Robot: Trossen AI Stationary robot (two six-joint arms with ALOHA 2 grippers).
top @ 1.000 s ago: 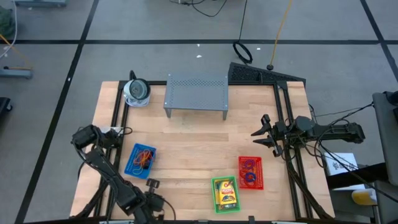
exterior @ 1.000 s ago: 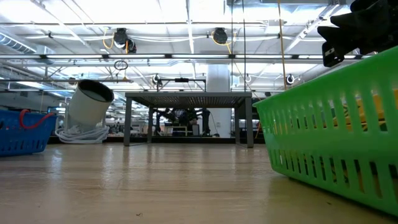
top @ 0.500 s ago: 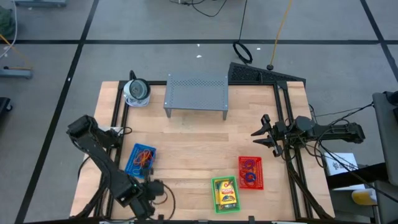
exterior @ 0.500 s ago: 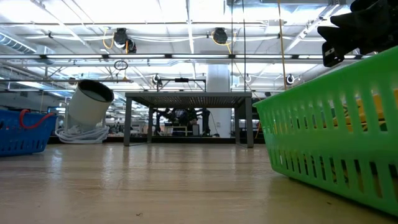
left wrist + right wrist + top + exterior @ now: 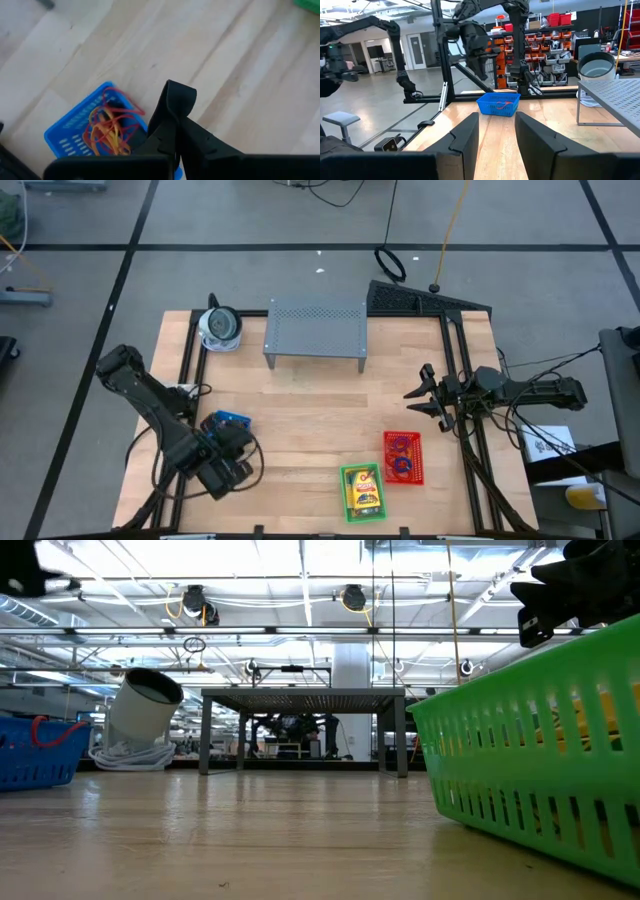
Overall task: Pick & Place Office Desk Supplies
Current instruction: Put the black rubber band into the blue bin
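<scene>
My left gripper [image 5: 238, 448] hangs shut over the near end of a blue basket [image 5: 228, 421]. In the left wrist view its tips [image 5: 180, 95] hold a black strap-like loop, and orange, red and yellow rubber-band loops [image 5: 107, 127] lie in the basket beneath them. A yellow-orange crayon box [image 5: 364, 492] lies in a green basket [image 5: 345, 480] near the front edge. A red basket [image 5: 403, 456] beside it holds blue loops. My right gripper [image 5: 415, 402] waits open at the table's right side, above the wood.
A grey perforated shelf [image 5: 315, 330] stands at the table's far middle. A round white-grey object [image 5: 220, 328] sits at the far left corner. Bare wood lies between the shelf and the baskets. The green basket [image 5: 540, 780] fills the low view's right side.
My left gripper has risen from the table's near edge and gone toward the far edge, over the blue basket, rolling its wrist on the way. It now covers much of the basket from above. Its fingers have stayed shut. The baskets have not moved.
</scene>
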